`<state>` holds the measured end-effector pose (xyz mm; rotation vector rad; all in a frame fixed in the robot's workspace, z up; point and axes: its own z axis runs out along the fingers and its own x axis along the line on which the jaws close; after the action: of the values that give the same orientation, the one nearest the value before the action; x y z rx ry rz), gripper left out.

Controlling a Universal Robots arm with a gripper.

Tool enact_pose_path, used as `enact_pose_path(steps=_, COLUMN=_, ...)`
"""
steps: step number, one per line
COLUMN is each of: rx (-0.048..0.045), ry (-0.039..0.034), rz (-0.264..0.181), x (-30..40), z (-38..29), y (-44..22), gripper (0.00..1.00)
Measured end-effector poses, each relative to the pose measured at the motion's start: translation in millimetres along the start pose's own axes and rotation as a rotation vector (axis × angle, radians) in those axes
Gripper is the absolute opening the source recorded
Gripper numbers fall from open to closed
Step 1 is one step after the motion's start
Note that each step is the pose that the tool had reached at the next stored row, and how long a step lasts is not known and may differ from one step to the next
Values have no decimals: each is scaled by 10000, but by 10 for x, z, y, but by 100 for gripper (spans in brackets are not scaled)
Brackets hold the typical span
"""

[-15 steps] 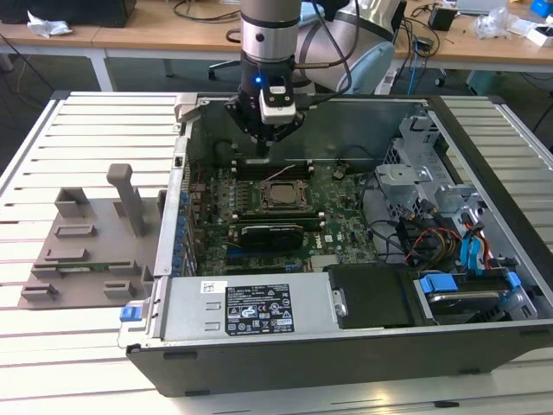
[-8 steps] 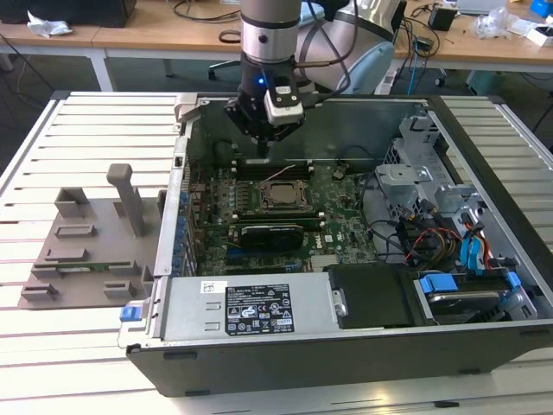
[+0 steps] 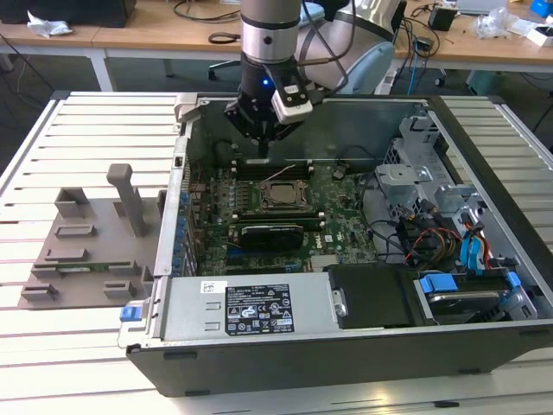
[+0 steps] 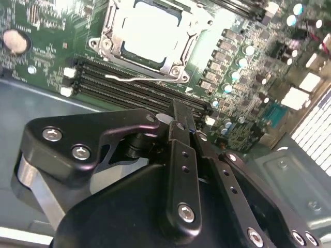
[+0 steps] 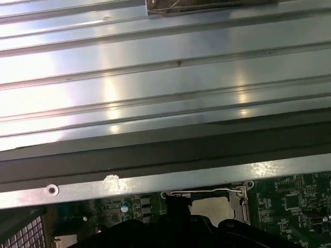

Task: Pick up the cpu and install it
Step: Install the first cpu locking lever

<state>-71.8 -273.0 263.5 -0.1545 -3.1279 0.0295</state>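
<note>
Claw [image 3: 263, 147] clenched, apparently empty, hanging over memory slots [image 3: 272, 169]. Chip [image 4: 152, 28] lies in socket [image 4: 173, 66] just beside. Judged: install stage, chip placed. Any further move calls for clearing the wire lever [image 4: 135, 77].

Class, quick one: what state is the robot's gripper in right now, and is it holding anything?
Gripper: shut, nothing seen between the fingers, hanging above the memory slots beside the cpu, which sits in its socket.
</note>
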Motion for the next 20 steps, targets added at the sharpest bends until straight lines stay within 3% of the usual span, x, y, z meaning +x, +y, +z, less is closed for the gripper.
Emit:
enact_pose_path(steps=3, rx=3, ry=-9, rz=-461, x=0, z=1, y=0, gripper=11)
enact_pose_path(steps=17, rx=4, ry=-12, rz=-560, x=1, z=30, y=-3, gripper=11)
enact_pose_path(steps=20, rx=3, ry=-15, rz=-785, x=6, z=58, y=-59, gripper=11)
